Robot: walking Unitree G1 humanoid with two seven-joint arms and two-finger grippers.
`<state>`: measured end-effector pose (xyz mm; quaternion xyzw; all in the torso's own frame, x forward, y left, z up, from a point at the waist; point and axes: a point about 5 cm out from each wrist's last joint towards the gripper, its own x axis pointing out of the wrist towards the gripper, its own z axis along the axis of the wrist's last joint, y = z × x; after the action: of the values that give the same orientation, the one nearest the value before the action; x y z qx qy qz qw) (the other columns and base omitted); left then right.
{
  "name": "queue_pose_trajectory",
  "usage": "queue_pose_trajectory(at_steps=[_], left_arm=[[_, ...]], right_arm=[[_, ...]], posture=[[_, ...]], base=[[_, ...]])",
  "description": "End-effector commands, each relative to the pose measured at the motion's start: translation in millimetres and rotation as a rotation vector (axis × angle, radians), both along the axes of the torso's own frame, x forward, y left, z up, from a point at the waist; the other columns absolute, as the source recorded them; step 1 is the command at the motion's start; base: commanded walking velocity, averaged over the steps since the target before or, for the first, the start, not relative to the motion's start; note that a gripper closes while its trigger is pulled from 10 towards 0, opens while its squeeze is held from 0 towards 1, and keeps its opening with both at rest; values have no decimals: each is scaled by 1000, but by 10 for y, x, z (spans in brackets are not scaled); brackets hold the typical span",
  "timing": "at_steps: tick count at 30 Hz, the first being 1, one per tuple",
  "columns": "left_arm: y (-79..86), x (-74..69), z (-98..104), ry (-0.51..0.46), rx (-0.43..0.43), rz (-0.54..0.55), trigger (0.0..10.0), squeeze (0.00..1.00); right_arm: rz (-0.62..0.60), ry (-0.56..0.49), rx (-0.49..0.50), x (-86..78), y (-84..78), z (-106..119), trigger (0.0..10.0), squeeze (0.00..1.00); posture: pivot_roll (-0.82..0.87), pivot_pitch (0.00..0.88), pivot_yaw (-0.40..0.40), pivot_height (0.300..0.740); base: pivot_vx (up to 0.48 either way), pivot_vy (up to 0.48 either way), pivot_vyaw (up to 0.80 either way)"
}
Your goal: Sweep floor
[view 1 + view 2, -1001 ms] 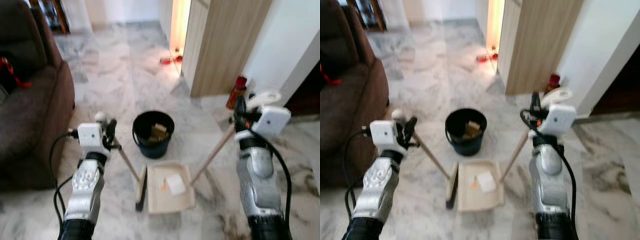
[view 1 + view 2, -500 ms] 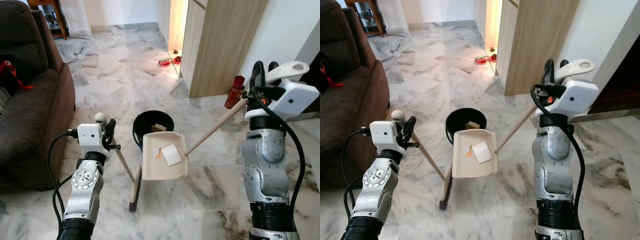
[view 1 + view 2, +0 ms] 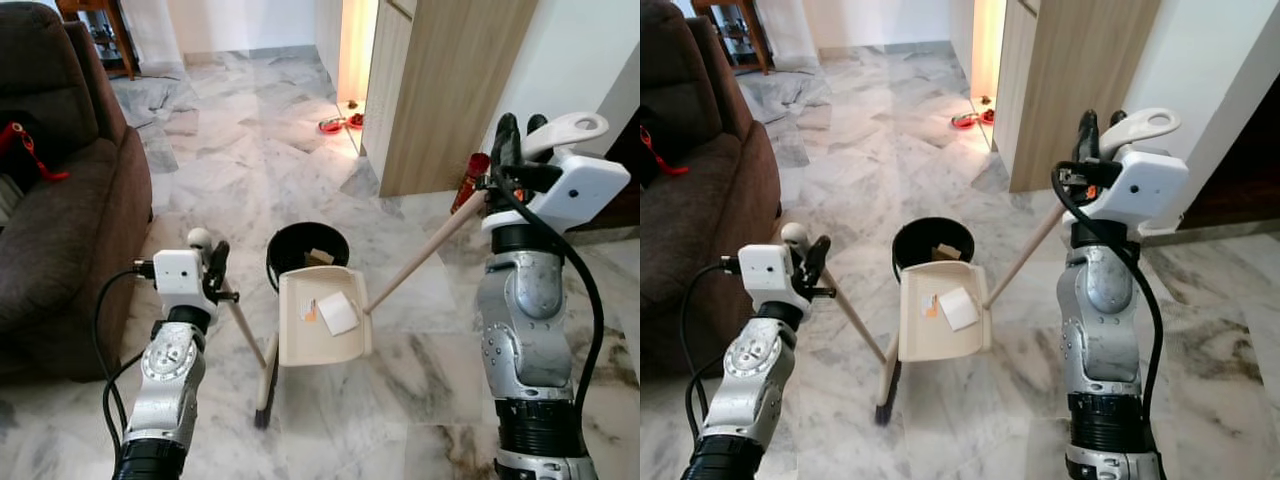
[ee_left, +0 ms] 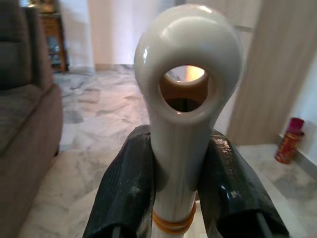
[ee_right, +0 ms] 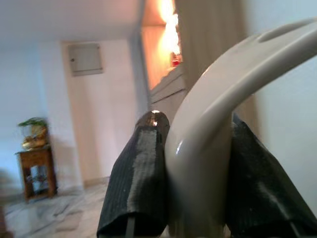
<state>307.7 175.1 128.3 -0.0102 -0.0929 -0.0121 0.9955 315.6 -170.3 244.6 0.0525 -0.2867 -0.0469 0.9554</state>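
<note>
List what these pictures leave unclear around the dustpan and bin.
- Bin: its contents and near rim, hidden by the raised dustpan in both eye views.
- Scraps on the dustpan: too small to identify.
- Broom bristles: seen edge-on, dirt indistinguishable.
- Red items by the doorway: too small to name.

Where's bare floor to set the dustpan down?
Bare marble lies between the cream dustpan and the right arm, and beyond the black round bin toward the wooden cabinet. Crowded: broom head left of the pan; brown sofa hems the left pincer.

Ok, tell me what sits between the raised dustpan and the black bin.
Nothing: in the left eye view the dustpan hangs just before the black bin, its far edge overlapping the rim. Paper scraps remain on it.
</note>
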Motion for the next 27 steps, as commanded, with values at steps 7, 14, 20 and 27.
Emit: queue_pose_trajectory(at_steps=[7, 14, 20, 27], left_arm=[[25, 16, 120, -50, 19, 1, 10000, 0], [30, 21, 128, -51, 21, 3, 10000, 0], [25, 19, 130, -51, 21, 4, 10000, 0], [45, 12, 132, -53, 21, 14, 10000, 0]], right_arm=[[31, -100, 16, -38, 71, 230, 10000, 0], [32, -105, 27, -26, 70, 248, 10000, 0], [38, -104, 38, -24, 76, 250, 10000, 0], [40, -103, 38, -28, 78, 251, 10000, 0]], posture=[[-36, 31, 13, 740], [-33, 35, 13, 740], [-29, 40, 12, 740], [-28, 46, 9, 740]], base=[[434, 0, 0], [441, 0, 0], [444, 0, 0], [447, 0, 0]])
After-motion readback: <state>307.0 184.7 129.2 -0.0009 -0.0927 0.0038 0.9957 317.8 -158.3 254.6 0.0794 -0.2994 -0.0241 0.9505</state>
